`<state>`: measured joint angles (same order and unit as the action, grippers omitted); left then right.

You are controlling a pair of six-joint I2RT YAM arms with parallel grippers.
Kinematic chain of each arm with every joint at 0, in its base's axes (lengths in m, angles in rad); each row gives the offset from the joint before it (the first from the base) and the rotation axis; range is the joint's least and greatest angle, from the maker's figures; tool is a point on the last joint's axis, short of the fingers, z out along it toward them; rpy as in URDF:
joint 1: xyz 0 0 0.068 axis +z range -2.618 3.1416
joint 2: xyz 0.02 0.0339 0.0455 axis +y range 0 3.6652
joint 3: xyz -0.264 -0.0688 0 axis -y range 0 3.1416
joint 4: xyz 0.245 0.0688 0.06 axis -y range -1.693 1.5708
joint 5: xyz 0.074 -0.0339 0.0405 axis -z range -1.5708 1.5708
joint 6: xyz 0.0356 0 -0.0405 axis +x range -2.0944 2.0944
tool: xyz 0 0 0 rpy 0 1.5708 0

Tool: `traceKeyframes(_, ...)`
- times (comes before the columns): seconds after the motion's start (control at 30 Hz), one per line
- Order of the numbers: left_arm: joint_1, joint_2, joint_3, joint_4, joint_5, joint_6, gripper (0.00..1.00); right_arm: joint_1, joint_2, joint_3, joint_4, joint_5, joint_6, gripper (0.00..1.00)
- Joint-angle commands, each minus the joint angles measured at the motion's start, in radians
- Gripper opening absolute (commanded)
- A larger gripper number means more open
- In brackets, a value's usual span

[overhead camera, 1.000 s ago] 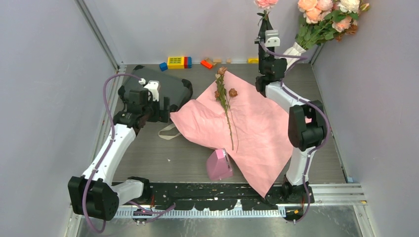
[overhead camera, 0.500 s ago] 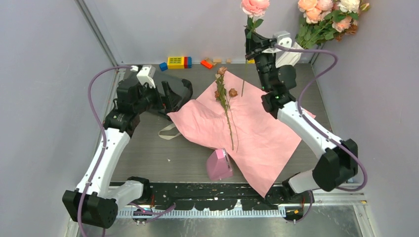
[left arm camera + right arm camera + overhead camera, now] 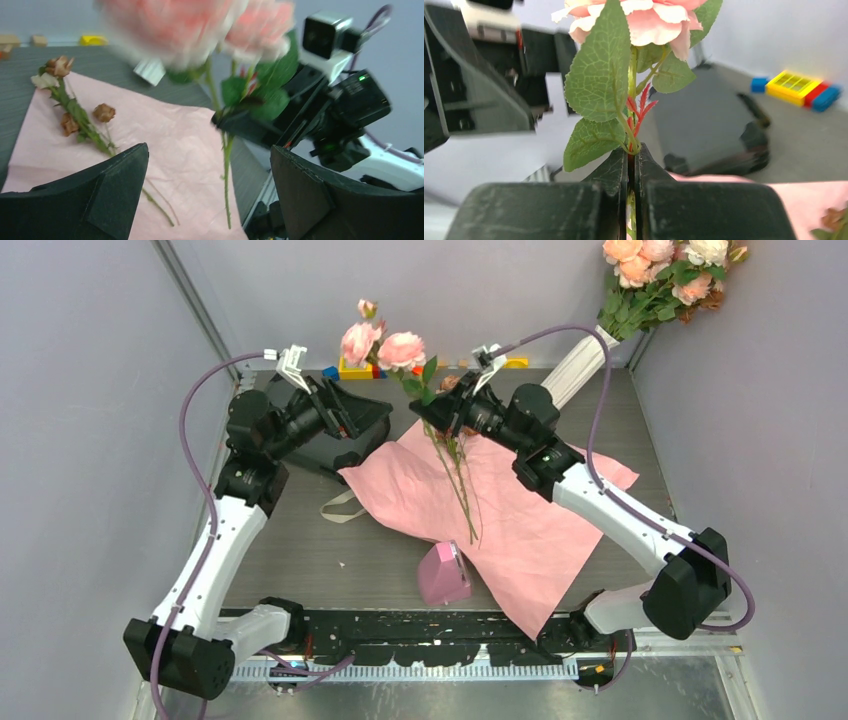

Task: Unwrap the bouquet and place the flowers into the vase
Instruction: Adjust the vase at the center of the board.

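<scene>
Robotics lab, test cell: two white-and-black robot arms, the left arm [image 3: 215, 550] and the right arm [image 3: 620, 520], stand bolted beside a metal rail [image 3: 680, 625] at the near edge of a grey table [image 3: 300, 560], with purple cables [image 3: 204, 495] looping along their joints. Plain lilac-grey panels [image 3: 90, 390] wall in the table on three sides, meeting at a bare metal post [image 3: 195, 305]. A small camera box [image 3: 322, 35] rides on each wrist. Toy blocks [image 3: 796, 87] lie by the back wall; a sheet of pink paper [image 3: 530, 530] and artificial flowers [image 3: 455, 455] lie on the tabletop.
</scene>
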<state>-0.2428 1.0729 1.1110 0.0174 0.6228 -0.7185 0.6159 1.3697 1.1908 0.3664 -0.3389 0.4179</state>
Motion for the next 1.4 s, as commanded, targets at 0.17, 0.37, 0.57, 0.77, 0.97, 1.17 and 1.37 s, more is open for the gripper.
traceKeyframes(0.17,-0.007,0.053,0.004,0.255,0.040,-0.219,0.94,0.055,-0.010,-0.047,-0.020,-0.124,0.089,0.00)
traceKeyframes(0.37,-0.052,0.091,0.003,0.260,0.042,-0.228,0.94,0.076,0.013,-0.034,-0.026,-0.107,0.076,0.00)
traceKeyframes(0.57,-0.088,0.110,0.009,0.225,0.009,-0.213,0.80,0.092,0.025,-0.024,-0.043,-0.082,0.045,0.00)
traceKeyframes(0.77,-0.111,0.120,0.012,0.175,-0.012,-0.188,0.41,0.099,0.018,-0.027,-0.072,-0.022,0.007,0.00)
traceKeyframes(0.97,-0.113,0.139,0.012,0.180,-0.023,-0.193,0.01,0.101,0.011,-0.029,-0.098,0.023,-0.011,0.02)
traceKeyframes(1.17,-0.107,0.164,0.061,0.125,-0.056,-0.137,0.00,0.101,-0.045,-0.013,-0.255,0.245,-0.067,0.48)
traceKeyframes(1.37,-0.091,0.217,0.202,-0.090,-0.215,0.014,0.00,0.039,-0.109,0.059,-0.503,0.479,-0.107,0.84)
